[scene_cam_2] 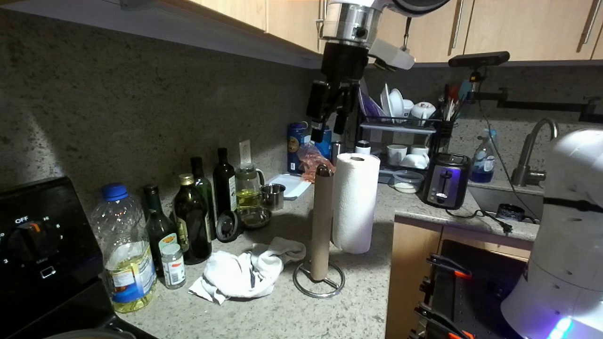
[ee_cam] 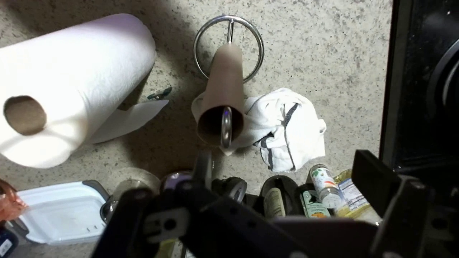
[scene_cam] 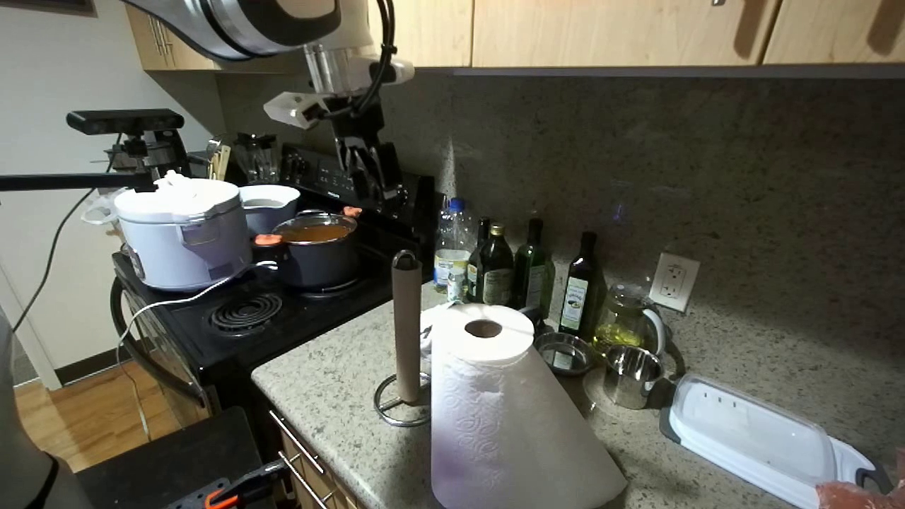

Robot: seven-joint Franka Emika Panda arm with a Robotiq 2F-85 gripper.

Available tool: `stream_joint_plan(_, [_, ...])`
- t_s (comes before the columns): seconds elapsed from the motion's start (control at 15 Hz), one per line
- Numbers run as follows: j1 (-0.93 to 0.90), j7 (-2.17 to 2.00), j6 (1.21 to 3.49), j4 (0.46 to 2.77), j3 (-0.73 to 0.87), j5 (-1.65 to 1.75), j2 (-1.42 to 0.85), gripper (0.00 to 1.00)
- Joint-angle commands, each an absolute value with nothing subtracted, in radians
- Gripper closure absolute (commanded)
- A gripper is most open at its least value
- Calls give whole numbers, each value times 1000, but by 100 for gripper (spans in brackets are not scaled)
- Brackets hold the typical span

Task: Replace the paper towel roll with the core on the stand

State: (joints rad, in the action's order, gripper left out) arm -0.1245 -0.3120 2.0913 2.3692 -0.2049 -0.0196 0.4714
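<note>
The core [scene_cam: 406, 332], a slim brown tube, stands upright around the rod of the stand [scene_cam_2: 320, 295]. In the wrist view the metal loop at the rod's top shows in the tube's mouth, and the stand's ring base [ee_cam: 229, 18] rests on the counter. Beside it, apart from the stand, the thick white paper towel roll [scene_cam: 481, 424] stands on end with a loose sheet trailing. My gripper [scene_cam_2: 329, 133] hangs above the core, clear of it. Its jaws are wide apart in the wrist view, with nothing held between the gripper's [ee_cam: 285, 168] fingers.
A crumpled white cloth [scene_cam_2: 249, 270] lies beside the stand. Several bottles [scene_cam: 498, 265] and an oil jug [scene_cam: 622, 325] line the back wall. The stove with a dark pot [scene_cam: 318, 254] adjoins the counter. Cabinets [scene_cam: 608, 32] hang above. A lidded white container [scene_cam: 756, 431] lies near the wall.
</note>
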Motion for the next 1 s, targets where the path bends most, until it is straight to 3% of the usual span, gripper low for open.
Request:
stream_joint_plan(0.0, [-141,-310,2086,2402,-231,-15,538,0])
stream_joint_plan(0.93, [-195,-316,2088,2479,-312,-20,650,0])
